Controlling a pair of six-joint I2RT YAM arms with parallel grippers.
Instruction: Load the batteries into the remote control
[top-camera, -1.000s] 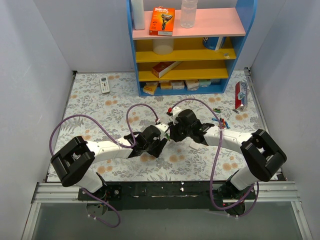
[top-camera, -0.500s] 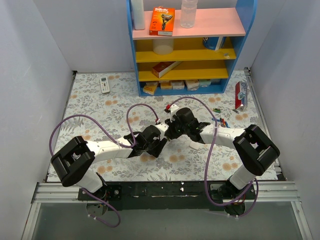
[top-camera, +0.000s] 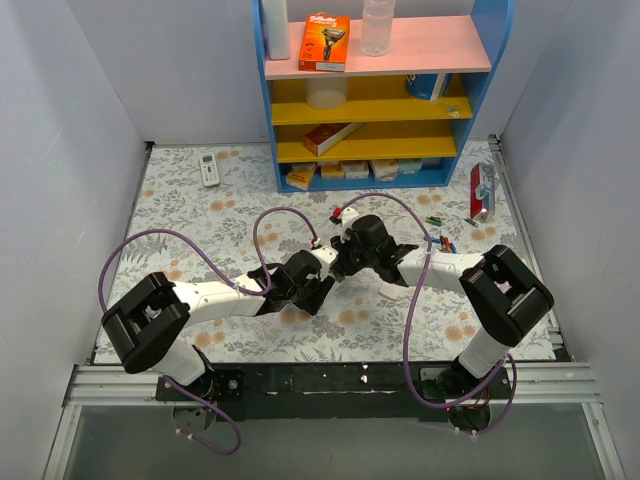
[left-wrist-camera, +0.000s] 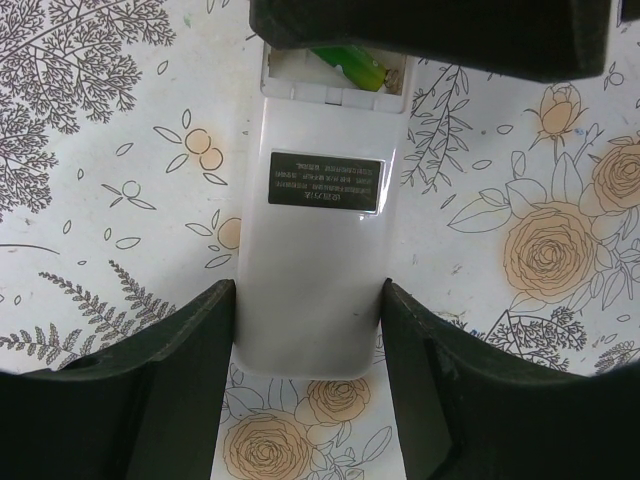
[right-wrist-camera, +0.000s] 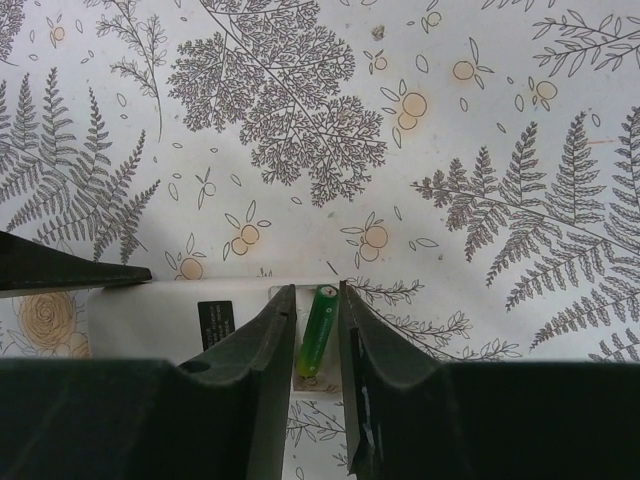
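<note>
The remote control (left-wrist-camera: 320, 250) lies back up on the floral cloth, a black label on its white back. Its open battery recess is at the far end. My left gripper (left-wrist-camera: 308, 300) is shut on the remote's near end, one finger pressed against each long side. A green battery (right-wrist-camera: 313, 340) lies slightly tilted in the recess (left-wrist-camera: 335, 80), between the narrow fingers of my right gripper (right-wrist-camera: 316, 290), which is closing on it. In the top view the two grippers, left (top-camera: 322, 275) and right (top-camera: 343, 268), meet mid-table and hide the remote. More batteries (top-camera: 440, 241) lie loose to the right.
A blue and yellow shelf (top-camera: 370, 100) with boxes and bottles stands at the back. An all-white remote (top-camera: 209, 168) lies at the back left, and a red package (top-camera: 482, 190) at the right edge. Purple cables (top-camera: 270, 225) loop over both arms.
The right arm has folded in closer, and its gripper has shifted slightly left over the remote's recess. The left arm has stayed still, holding the remote.
</note>
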